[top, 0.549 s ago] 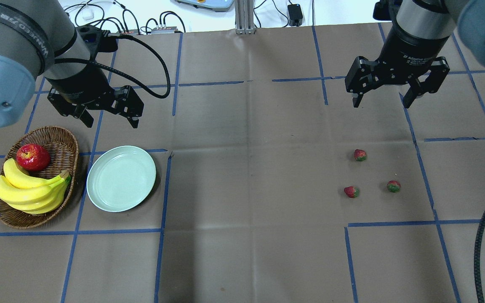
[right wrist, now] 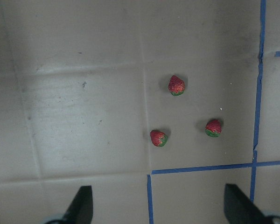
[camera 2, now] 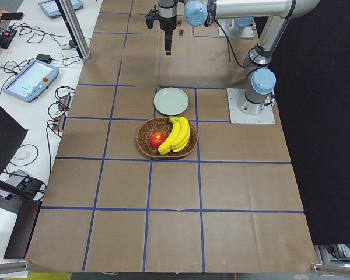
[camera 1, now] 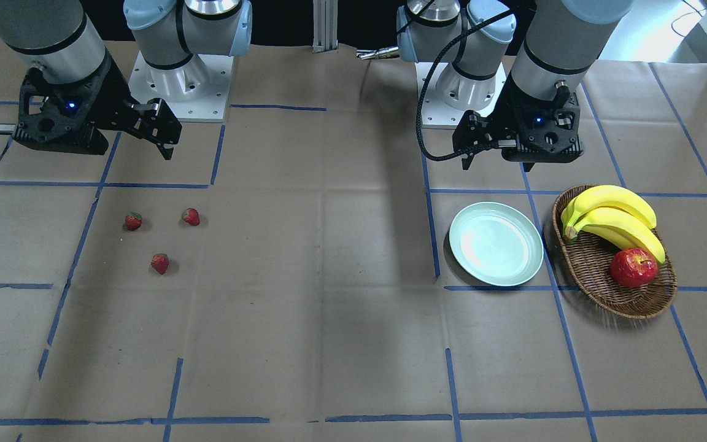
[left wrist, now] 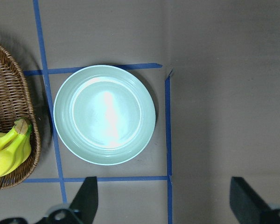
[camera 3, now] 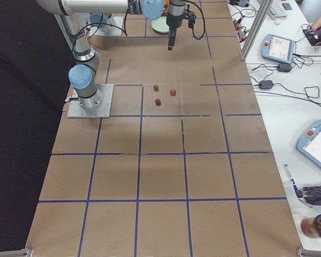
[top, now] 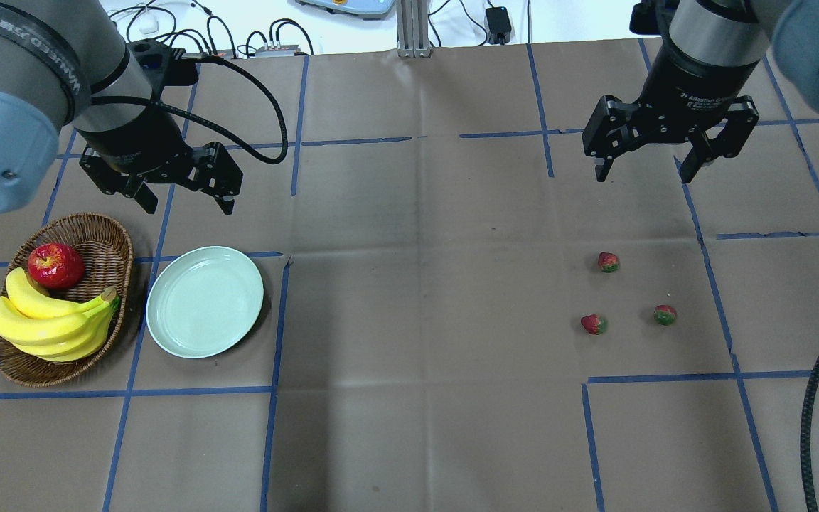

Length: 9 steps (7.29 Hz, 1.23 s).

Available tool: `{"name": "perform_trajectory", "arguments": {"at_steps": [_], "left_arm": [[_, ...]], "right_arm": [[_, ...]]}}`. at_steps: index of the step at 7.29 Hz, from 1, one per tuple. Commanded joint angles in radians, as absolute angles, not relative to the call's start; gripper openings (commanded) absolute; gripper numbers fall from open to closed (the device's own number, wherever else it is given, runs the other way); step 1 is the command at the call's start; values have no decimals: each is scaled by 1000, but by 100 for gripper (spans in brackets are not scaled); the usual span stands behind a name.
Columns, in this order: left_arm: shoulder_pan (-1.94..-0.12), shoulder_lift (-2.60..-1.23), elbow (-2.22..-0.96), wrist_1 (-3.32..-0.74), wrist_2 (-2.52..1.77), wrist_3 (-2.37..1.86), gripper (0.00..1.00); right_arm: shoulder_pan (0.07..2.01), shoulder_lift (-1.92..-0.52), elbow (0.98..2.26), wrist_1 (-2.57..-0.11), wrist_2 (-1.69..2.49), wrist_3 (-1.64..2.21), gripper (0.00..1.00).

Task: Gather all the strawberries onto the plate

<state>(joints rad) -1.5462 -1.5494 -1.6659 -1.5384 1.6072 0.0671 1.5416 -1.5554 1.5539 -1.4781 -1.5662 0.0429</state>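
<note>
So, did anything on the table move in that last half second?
Nothing visibly changed. The left pincer and the right pincer hang open above the table, the three strawberries lie untouched, and the plate is empty.

Robotics lab, teach pendant (camera 2: 26, 80), taped grid table (top: 409, 299)

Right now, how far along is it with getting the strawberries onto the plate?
Nothing is done yet: the plate is empty. Nothing is in hand: the right fingers and left fingers hang open, holding nothing. All three strawberries lie on the table, far from the plate, all left to move.
</note>
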Motion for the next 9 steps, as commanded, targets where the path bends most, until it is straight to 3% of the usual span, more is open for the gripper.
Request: {"name": "perform_trajectory", "arguments": {"at_steps": [1,9], "left_arm": [[-1545,-1554,-1664,-1549,1611,67,100],[-1548,-1529,-1664,-1549,1605,67,100]], "right_arm": [[1542,-1555,1554,-1477,-1566,43,100],[1542,-1569,1572,-1474,-1574,28,100]]}}
